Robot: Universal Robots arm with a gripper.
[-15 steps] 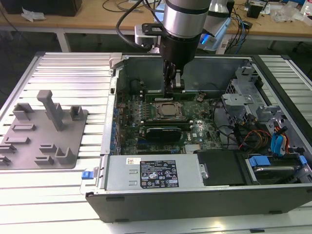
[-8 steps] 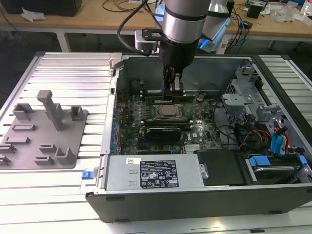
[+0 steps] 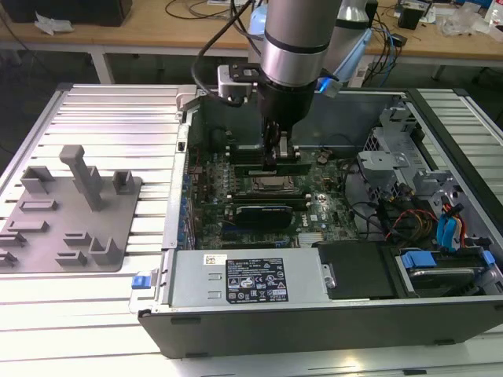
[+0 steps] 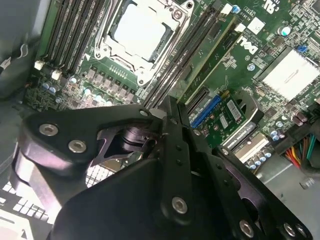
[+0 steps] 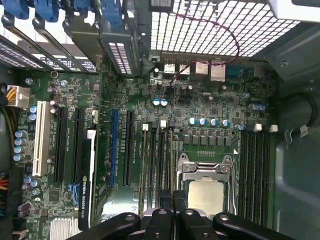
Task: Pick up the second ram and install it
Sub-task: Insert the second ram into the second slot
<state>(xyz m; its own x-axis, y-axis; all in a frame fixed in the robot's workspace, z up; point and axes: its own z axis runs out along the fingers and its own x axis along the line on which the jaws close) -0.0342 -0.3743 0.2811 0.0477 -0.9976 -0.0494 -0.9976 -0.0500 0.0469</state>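
second ram [image 3: 295, 167] held in the air over the board [image 3: 334, 195] above the CPU socket [image 3: 271, 186], mid-frame exterior view | jaws clenched on it | fully clicked in? not yet

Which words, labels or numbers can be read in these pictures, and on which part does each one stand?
Black label on the power supply case: print too small to read.
White sticker beside it: too small to read.
White logo on the motherboard: a brand mark, left unquoted.
Lettering along the expansion slots: blurred, unreadable.
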